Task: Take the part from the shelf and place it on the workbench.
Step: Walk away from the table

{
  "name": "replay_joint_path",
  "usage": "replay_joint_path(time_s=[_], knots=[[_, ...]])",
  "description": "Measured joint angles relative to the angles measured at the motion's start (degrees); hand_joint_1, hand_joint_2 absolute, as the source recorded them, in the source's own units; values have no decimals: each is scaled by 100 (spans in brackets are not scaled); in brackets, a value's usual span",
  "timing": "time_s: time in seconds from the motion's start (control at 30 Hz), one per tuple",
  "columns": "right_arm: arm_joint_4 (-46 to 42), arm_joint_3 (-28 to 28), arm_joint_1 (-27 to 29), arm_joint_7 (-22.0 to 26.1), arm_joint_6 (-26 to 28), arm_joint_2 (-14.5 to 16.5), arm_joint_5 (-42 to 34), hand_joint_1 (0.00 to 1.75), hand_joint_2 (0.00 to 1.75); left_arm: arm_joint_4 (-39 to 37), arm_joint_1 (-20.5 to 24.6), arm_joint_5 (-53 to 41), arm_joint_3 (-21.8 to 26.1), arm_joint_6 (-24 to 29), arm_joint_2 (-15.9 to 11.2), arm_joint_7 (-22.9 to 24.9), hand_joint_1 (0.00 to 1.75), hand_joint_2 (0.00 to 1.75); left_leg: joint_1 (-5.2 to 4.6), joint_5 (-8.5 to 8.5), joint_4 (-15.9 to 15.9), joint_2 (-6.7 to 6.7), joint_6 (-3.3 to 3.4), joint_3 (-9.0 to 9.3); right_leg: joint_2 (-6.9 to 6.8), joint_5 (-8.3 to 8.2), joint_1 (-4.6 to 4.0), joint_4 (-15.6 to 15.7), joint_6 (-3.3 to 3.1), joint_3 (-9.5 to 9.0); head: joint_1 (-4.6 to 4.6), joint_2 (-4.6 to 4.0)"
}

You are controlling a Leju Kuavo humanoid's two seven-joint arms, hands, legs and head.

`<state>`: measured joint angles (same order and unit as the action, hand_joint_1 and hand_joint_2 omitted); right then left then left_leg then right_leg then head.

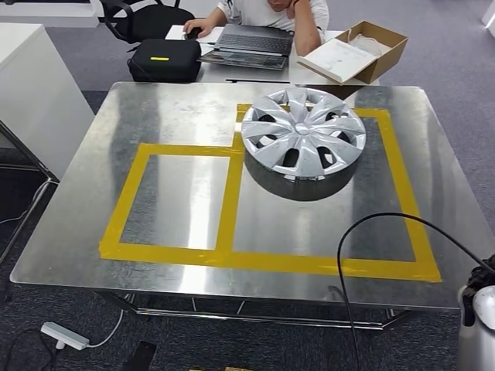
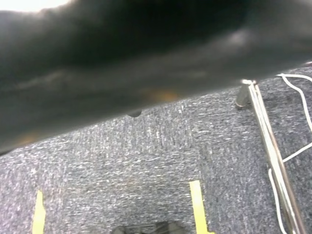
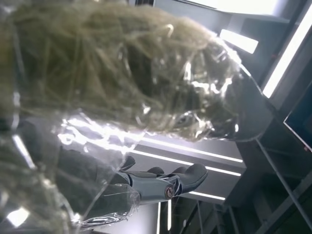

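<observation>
Workbench (image 1: 175, 116) of polished metal carries silver plastic wheel cover (image 1: 303, 133) inside yellow tape outline (image 1: 230, 202). Right hand (image 3: 162, 185) holds nothing; left hand's state cannot be told.

Head view: illumination is bright, even and overhead. The metal table (image 1: 175, 116) shows broad, soft glare patches across its top. The wheel cover (image 1: 303, 131) casts a compact dark shadow toward the near side. Focus is sharp, with no noticeable distortion at the edges.

Left wrist view: dim and motion-blurred. A dark, unfocused mass covers one side of the frame. The carpet (image 2: 147, 161) is soft and streaked.

Right wrist view: strip lights (image 3: 239, 41) are overexposed. The clear plastic wrap (image 3: 110, 131) carries strong specular glare and is out of focus.
</observation>
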<state>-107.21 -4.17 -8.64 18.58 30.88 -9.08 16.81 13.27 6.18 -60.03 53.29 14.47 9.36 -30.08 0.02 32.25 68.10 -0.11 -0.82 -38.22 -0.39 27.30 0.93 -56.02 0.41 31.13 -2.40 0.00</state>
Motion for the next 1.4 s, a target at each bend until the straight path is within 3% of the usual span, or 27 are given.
replay_joint_path(time_s=[0.03,0.07,0.1,0.17,0.23,0.27,0.37,0.43,0.5,0.53,0.57,0.6,0.63,0.7,0.77,0.87,0.9,0.97,1.03,1.07,1.1,1.13,1.2,1.27,1.3,1.4], knots=[[-6,-31,69,29,-2,5,-27,0,0,0,-7,2,0,0,-1,-1,0,0,7,156,335,0,-15,-112,-2,-21,-2,-4,-4,37,1,0],[-13,-66,140,56,-7,10,-51,0,0,0,-16,4,0,0,-1,-2,0,0,10,208,510,0,-19,-146,-2,-43,-4,-11,-3,73,-1,0],[-22,-103,208,78,-14,15,-71,0,0,0,-23,8,0,0,-1,-4,0,0,11,150,468,0,-14,-74,0,-62,-5,-19,2,105,-1,0],[-54,-175,323,112,-58,23,-133,0,0,0,-27,20,1,1,-5,-8,0,0,8,-179,-205,-2,31,358,5,-92,-7,-36,23,143,-2,0],[-87,-245,412,133,-140,27,-228,0,0,0,-18,39,1,2,-15,-15,0,0,-6,-377,-907,-3,89,756,9,-117,-29,-59,59,178,2,0],[-99,-279,458,147,-177,29,-270,0,0,0,-17,49,1,2,-19,-19,0,0,-15,-394,-1073,-4,113,833,9,-135,-35,-67,88,199,5,0],[-127,-368,610,195,-215,37,-312,0,0,0,-43,66,2,2,-18,-26,0,0,-22,-439,-1165,2,200,812,7,-167,-22,-73,196,257,8,0],[-146,-426,692,214,-216,39,-312,0,0,0,-53,76,6,3,-19,-31,0,0,-6,-519,-1210,15,287,769,15,87,-13,-352,247,396,28,0],[-155,-468,754,218,-216,43,-314,0,0,0,-53,84,10,3,-21,-35,0,0,-11,-582,-1213,24,333,683,20,562,-6,-1069,280,672,49,0],[-155,-484,783,218,-216,45,-314,0,0,0,-57,84,11,3,-18,-35,0,0,-20,-612,-1210,26,339,636,21,745,-5,-1438,292,793,51,0],[-156,-499,814,218,-216,49,-314,0,0,0,-61,85,11,3,-15,-35,0,0,-26,-644,-1205,27,339,591,21,824,-5,-1652,300,835,50,0],[-156,-515,841,221,-216,53,-314,0,0,0,-67,87,11,2,-11,-36,0,0,-30,-673,-1201,27,333,552,21,794,-5,-1655,302,768,51,0],[-158,-530,862,225,-216,58,-312,0,0,0,-72,92,12,2,-9,-36,0,0,-32,-699,-1195,26,323,520,19,668,-4,-1417,300,577,50,0],[-167,-559,889,245,-216,68,-309,0,0,0,-76,104,16,2,-8,-39,0,0,-40,-739,-1176,25,286,477,16,402,-3,-547,287,-15,52,0],[-190,-592,935,284,-213,79,-309,0,0,0,-78,112,25,2,-8,-44,0,0,-59,-780,-1154,24,230,453,24,301,-14,5,247,-373,45,0],[-220,-669,1065,334,-218,108,-317,0,0,0,-89,122,38,3,-7,-49,0,0,-58,-813,-1121,22,135,425,31,269,-22,65,150,-321,35,0],[-230,-695,1107,347,-226,123,-326,0,0,0,-95,124,41,3,-7,-50,0,0,-51,-730,-1058,20,100,395,26,242,-15,67,104,-295,26,0],[-255,-741,1191,386,-250,156,-350,0,0,0,-106,133,45,4,-7,-63,0,0,-32,-318,-622,18,31,234,13,167,-1,74,20,-246,13,0],[-269,-795,1284,416,-273,189,-373,0,0,0,-116,143,51,4,-7,-85,0,0,-16,165,131,19,-13,-8,11,93,-8,61,-10,-156,1,0],[-272,-821,1326,422,-280,205,-382,0,0,0,-123,147,57,4,-7,-93,0,0,-11,282,414,19,-21,-70,10,59,-12,50,-13,-100,1,0],[-275,-841,1360,424,-284,220,-388,0,0,0,-129,149,64,3,-7,-99,0,0,-8,284,517,19,-20,-48,12,32,-18,33,-13,-44,1,0],[-278,-857,1386,428,-286,234,-393,0,0,0,-135,151,70,3,-7,-103,0,0,-6,180,398,18,-8,81,16,10,-23,12,-10,5,2,0],[-291,-887,1427,435,-289,260,-394,0,0,0,-134,159,79,3,-10,-108,0,0,-14,-133,-322,12,52,557,22,-17,-34,-36,3,78,2,0],[-305,-942,1477,446,-299,282,-363,0,0,0,-127,173,85,5,-18,-114,0,0,-31,-271,-966,3,121,939,21,-45,-53,-74,43,123,5,0],[-308,-972,1506,453,-305,293,-343,0,0,0,-126,180,89,6,-22,-117,0,0,-40,-264,-1105,0,145,1006,17,-66,-59,-84,73,142,5,0],[-322,-1071,1618,503,-309,328,-310,0,0,0,-140,189,114,7,-16,-127,0,0,-25,-330,-1195,10,236,968,18,-73,-59,-116,174,207,10,0]])
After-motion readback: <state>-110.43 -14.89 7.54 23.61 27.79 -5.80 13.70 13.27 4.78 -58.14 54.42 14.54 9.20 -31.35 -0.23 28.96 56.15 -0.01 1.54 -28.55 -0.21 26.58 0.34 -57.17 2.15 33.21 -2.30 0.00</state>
